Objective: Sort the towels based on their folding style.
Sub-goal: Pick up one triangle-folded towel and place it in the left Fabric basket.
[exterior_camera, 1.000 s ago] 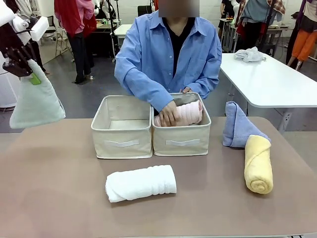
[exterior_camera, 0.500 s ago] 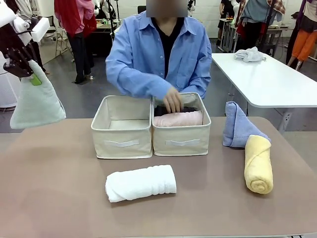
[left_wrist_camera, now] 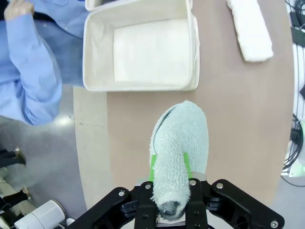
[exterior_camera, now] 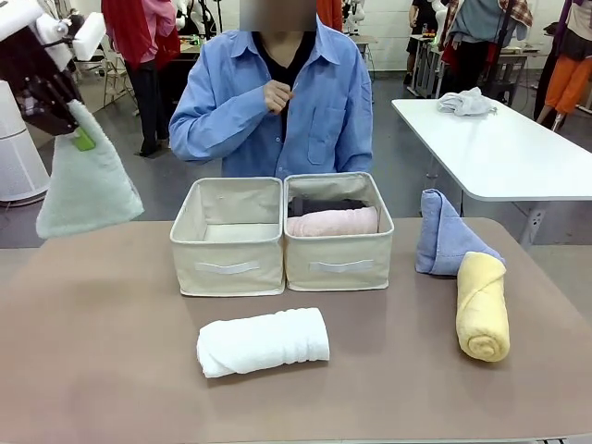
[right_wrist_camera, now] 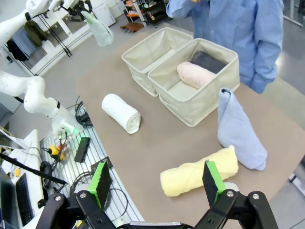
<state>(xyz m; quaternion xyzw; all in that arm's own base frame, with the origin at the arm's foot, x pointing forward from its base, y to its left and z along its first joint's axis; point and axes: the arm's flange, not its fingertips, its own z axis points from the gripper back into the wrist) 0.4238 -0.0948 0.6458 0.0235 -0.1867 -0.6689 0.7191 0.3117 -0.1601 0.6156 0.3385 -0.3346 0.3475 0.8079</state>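
- left gripper (exterior_camera: 79,132): high over the table's (exterior_camera: 111,351) left edge, pinching the tip of the green cone (exterior_camera: 88,190); the cone hangs wide end down, off the table.
- right gripper (right_wrist_camera: 157,179): pads spread wide, gripping nothing, with the yellow roll (exterior_camera: 483,305) ahead of it.
- right bin (exterior_camera: 339,266): pink roll (exterior_camera: 333,222) in front, grey roll (exterior_camera: 324,205) behind it.
- left bin (exterior_camera: 227,268): just beside the right bin.
- white roll (exterior_camera: 264,340): on the table in front of the bins.
- blue cone (exterior_camera: 444,236): upright, right of the bins, just beside the yellow roll.
- person's hand (exterior_camera: 277,95): at the chest.

Green cone (exterior_camera: 88,180) hangs aloft; pink roll (exterior_camera: 333,222) and grey roll (exterior_camera: 319,205) binned.
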